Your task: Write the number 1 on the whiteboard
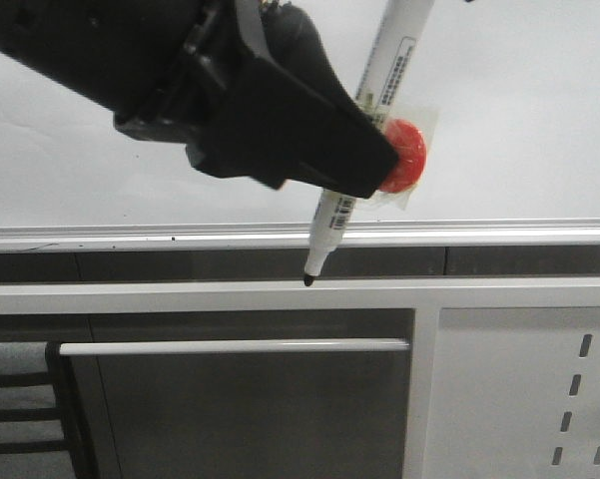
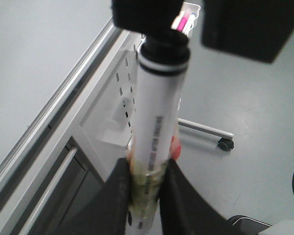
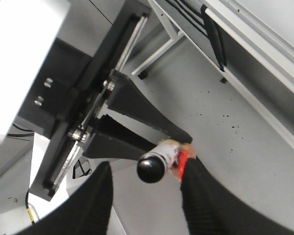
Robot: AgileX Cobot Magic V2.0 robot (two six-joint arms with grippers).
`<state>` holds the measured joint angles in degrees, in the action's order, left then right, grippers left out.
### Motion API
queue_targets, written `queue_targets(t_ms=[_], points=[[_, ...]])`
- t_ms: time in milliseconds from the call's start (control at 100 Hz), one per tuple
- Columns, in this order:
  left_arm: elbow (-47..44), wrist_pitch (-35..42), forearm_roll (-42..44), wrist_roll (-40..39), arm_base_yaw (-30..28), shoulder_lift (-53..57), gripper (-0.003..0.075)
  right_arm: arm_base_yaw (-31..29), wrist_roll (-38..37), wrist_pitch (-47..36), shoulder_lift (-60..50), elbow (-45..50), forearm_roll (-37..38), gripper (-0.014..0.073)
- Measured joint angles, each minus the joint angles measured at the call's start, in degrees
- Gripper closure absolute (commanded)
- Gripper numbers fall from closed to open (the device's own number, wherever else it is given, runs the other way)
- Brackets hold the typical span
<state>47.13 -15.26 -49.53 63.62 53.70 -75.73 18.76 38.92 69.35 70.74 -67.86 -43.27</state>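
Note:
My left gripper (image 1: pixel 309 150) is shut on a white marker (image 1: pixel 331 215) with a red disc (image 1: pixel 404 155) taped to its barrel. The marker hangs tip down. Its black tip (image 1: pixel 309 282) is level with the white frame bar, below the silver rail (image 1: pixel 479 236) of the whiteboard (image 1: pixel 519 110). In the left wrist view the black fingers (image 2: pixel 118 196) clamp the marker (image 2: pixel 156 117) at its taped part. My right gripper (image 3: pixel 147 164) is open, and the marker's black rear end (image 3: pixel 151 169) shows between its fingers. The number 1 is out of view.
Below the board is a white frame with a perforated panel (image 1: pixel 539 399), a silver bar (image 1: pixel 230 347) and dark slats (image 1: pixel 20 399) at the lower left. A caster wheel (image 2: pixel 226 144) stands on the grey floor.

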Motion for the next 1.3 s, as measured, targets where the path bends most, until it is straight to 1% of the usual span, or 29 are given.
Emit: queue_targets(t_ms=[320,390,440,490,530,650,690,720,730,740,790,830,840,860,870,910,930,950,980,1030,1140,1230,1300], points=[[0.3,0.1,0.0,0.0,0.0,0.0,0.0741,0.0,0.4,0.7,2.2,0.0,-2.2,0.0355],[0.4,0.1,0.0,0.0,0.0,0.0,0.0741,0.0,0.4,0.8,2.7,0.0,-2.3,0.0423],[0.4,0.0,0.0,0.0,0.0,0.0,0.0741,0.0,0.4,0.8,2.8,0.0,-2.3,0.0502],[0.4,-0.1,0.0,0.0,0.0,0.0,0.0741,0.0,0.7,0.8,2.8,0.0,-2.1,0.0601],[0.4,-0.1,0.0,0.0,0.0,0.0,0.0741,0.0,1.1,0.8,2.8,0.0,-1.5,0.0657],[0.4,-0.2,0.0,0.0,0.0,-0.1,0.0737,0.0,1.8,0.4,2.8,-0.1,-0.8,0.0654],[0.4,-0.2,0.0,0.0,0.0,-0.1,0.0715,0.0,1.9,0.4,2.8,-0.1,-0.7,0.0654],[0.4,-0.2,0.0,0.0,0.0,-0.1,0.0685,0.0,1.9,0.4,2.8,-0.1,-0.7,0.0654],[0.4,-0.2,0.0,0.0,0.0,-0.1,0.0654,0.0,1.9,0.4,2.8,-0.1,-0.7,0.0654],[0.4,-0.2,0.0,0.0,0.0,-0.1,0.0654,0.0,1.9,0.4,2.8,-0.1,-0.7,0.0654],[0.4,-0.2,-0.1,0.0,0.0,-0.1,0.0559,0.0,1.9,0.4,2.8,-0.1,-0.6,0.0652],[0.4,-0.3,-0.3,0.0,-0.1,-0.1,0.0454,0.0,1.9,0.2,2.8,-0.1,-0.6,0.0646],[0.4,-0.5,-0.5,0.0,-0.1,-0.1,0.0416,0.0,1.9,0.0,2.8,-0.1,-0.6,0.0645],[0.4,-0.6,-0.9,0.0,-0.3,-0.1,0.0378,0.0,1.9,-0.2,2.8,-0.1,-0.6,0.0645],[0.4,-0.7,-1.0,0.0,-0.5,-0.1,0.0339,0.0,1.9,-0.2,2.8,-0.1,-0.6,0.0645],[0.6,-1.2,-1.8,0.0,-1.0,0.0,0.0233,0.0,1.9,-0.5,2.7,-0.1,-0.6,0.0645],[0.7,-1.5,-2.3,0.0,-1.5,0.1,0.0204,0.0,1.9,-0.8,2.5,-0.1,-0.6,0.0645],[0.8,-1.8,-2.8,0.0,-2.1,0.3,0.0159,0.0,1.9,-1.1,2.4,-0.1,-0.6,0.0645],[0.9,-2.1,-3.5,0.0,-3.1,0.7,0.0129,0.0,1.9,-1.6,1.6,-0.1,-0.5,0.0645],[1.1,-2.5,-4.8,0.0,-5.2,1.9,0.0117,0.0,2.0,-2.9,0.2,0.4,-0.2,0.0645],[1.2,-4.0,-6.8,0.0,-9.7,5.3,0.0134,0.0,2.0,-8.1,-4.4,3.2,0.5,0.0645],[1.2,-6.2,-7.6,0.0,-13.9,9.1,0.0169,0.0,2.0,-13.8,-9.8,7.4,1.7,0.0645],[1.2,-7.9,-8.6,0.0,-17.2,12.1,0.0213,0.0,2.0,-18.8,-14.6,11.5,2.2,0.0645]])
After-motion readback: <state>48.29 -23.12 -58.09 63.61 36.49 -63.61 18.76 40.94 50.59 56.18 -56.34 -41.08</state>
